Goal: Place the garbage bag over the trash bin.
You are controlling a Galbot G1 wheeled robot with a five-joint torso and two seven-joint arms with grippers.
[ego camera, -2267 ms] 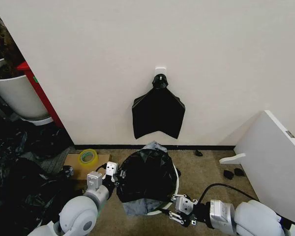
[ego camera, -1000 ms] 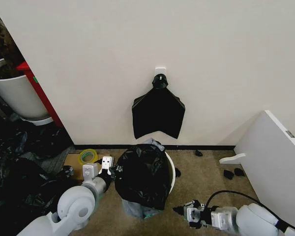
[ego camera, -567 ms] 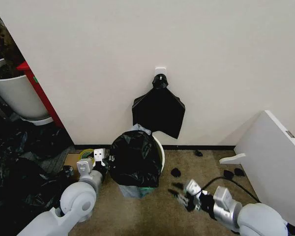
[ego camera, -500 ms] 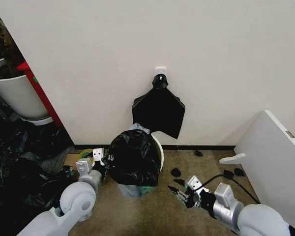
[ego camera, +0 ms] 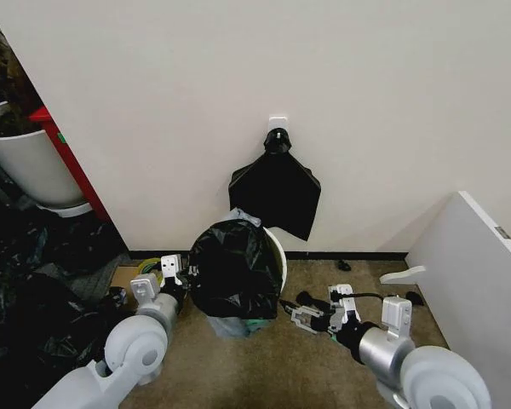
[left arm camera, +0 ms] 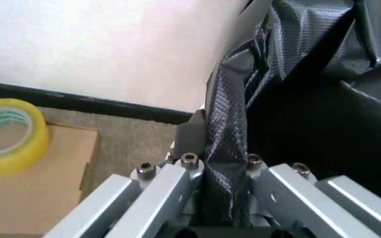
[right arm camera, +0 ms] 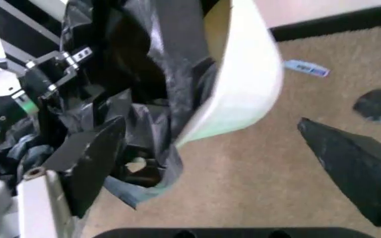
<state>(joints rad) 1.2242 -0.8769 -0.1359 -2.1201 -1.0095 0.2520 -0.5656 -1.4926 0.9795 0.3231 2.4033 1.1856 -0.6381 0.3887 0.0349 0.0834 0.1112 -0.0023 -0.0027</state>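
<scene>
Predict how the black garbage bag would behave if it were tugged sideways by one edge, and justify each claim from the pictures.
The garbage bag is probably floppy: it creases and sags over the trash bin. It is likely light and may slip, since the film looks thin and glossy where the left tool pinches a fold. A pull could tip the small bin.

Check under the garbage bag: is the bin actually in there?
Yes. The trash bin shows white wall and rim beside the garbage bag, green base below. Its inside is covered. Left gripper pinches the bag; right gripper is open beside it.
</scene>
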